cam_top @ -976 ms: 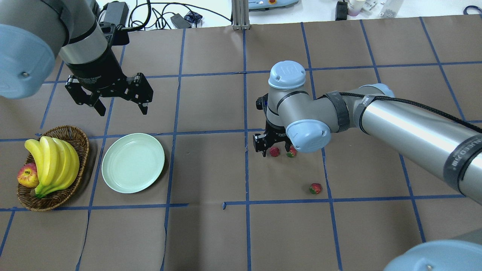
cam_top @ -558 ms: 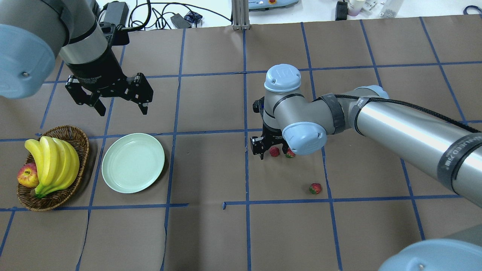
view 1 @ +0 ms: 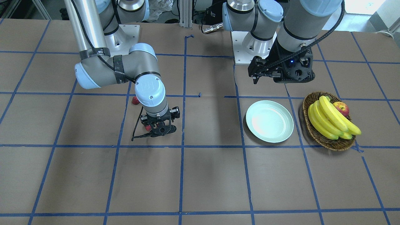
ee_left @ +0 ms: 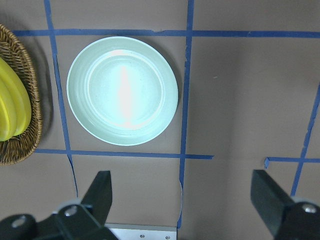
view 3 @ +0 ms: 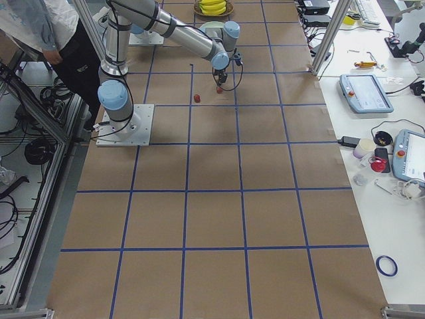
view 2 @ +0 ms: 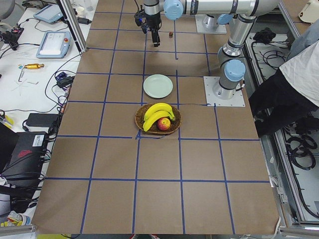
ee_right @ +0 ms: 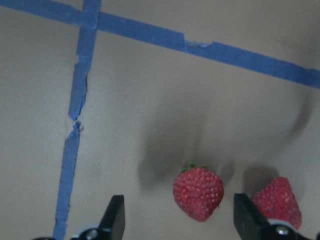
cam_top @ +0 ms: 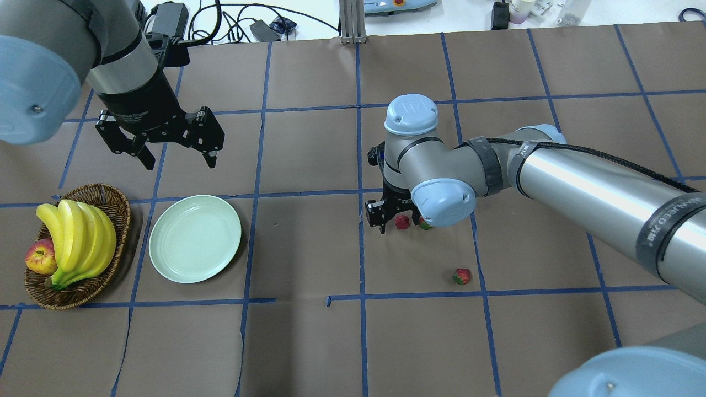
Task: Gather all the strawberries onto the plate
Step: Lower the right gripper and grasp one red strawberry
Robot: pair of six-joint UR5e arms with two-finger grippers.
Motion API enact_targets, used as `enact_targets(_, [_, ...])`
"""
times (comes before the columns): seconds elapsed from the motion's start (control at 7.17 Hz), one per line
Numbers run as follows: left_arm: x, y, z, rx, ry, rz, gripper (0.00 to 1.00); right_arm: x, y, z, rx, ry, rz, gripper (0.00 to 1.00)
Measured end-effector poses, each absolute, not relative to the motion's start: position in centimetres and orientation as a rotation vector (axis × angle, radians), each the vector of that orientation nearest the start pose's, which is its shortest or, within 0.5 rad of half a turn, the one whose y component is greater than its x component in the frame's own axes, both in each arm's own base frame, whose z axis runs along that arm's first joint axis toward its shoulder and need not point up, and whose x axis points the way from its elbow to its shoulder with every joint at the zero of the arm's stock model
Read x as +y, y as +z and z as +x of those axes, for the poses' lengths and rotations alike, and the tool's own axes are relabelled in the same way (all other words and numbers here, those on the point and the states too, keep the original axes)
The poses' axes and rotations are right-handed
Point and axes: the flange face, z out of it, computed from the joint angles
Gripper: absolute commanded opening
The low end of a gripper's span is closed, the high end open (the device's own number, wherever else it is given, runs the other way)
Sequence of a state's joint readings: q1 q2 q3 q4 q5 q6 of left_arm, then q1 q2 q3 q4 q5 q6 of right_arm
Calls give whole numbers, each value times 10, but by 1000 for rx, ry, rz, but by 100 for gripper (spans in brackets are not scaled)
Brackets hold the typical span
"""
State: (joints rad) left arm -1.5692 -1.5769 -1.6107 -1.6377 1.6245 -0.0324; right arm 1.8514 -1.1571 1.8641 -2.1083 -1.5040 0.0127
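- Overhead exterior: the right gripper [cam_top: 398, 216] is down low over the table [cam_top: 309, 342]. The first strawberry [cam_top: 402, 222] lies at its fingers. The second strawberry [cam_top: 423, 224] is just beside it, half hidden under the wrist joint. The third strawberry [cam_top: 462, 276] lies well apart from them, near a blue tape line [cam_top: 496, 295]. All three are on the table, outside the plate [cam_top: 194, 239]. The plate sits just beside the basket [cam_top: 118, 220], which holds bananas [cam_top: 77, 237] and an apple [cam_top: 39, 258]. The left gripper [cam_top: 181, 161] hangs beyond the plate with its fingers spread, gripping nothing.
- Exterior front-facing: the right gripper points straight down on the view's left, with a red strawberry at its fingers. Another strawberry shows behind the forearm. The plate lies well apart from them, on the view's right.
- Exterior left: the near arm reaches out over the table. The claw's state cannot be told from here. The plate lies between the basket and that arm.
- Exterior right: two red specks lie on the table by the near arm's gripper, too small to detail.
- Left wrist-mounted: the fingers are released and wide apart. The plate is ahead and the basket's edge is at the left.
- Right wrist-mounted: the fingers are released, one on either side of the first strawberry, and neither touches it. The second strawberry sits just outside the right-hand finger.
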Motion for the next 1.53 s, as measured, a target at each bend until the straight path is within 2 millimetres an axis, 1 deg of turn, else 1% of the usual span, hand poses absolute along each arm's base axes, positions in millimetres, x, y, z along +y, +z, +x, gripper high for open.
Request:
enact_targets(0.14, [-482, 459, -127, 3081, 174, -48, 100, -491, 180, 287, 3064, 278, -413, 36])
enact_targets(0.28, [-482, 459, -127, 3081, 176, -49, 100, -491, 178, 287, 3064, 283, -429, 3])
enact_targets(0.42, [-482, 458, -127, 3081, 179, -49, 100, -492, 176, 286, 3065, 285, -452, 0])
enact_targets(0.7, [-481, 456, -127, 3080, 184, -49, 100, -493, 177, 285, 3079, 279, -476, 0])
enact_targets(0.98, [-481, 457, -127, 3080, 180, -47, 100, -499, 189, 287, 3088, 236, -469, 0])
enact_targets(1.12, [-481, 461, -125, 3065, 164, -43, 100, -503, 200, 296, 3090, 196, -461, 0])
enact_targets(1.25, [-481, 467, -121, 3033, 141, -40, 100, -502, 211, 312, 3089, 159, -451, 0])
enact_targets(1.39, [-481, 471, -118, 3012, 125, -38, 100, -497, 216, 327, 3084, 142, -450, 0])
enact_targets(1.53, [-481, 473, -116, 3003, 117, -39, 100, -487, 218, 347, 3071, 132, -464, 0])
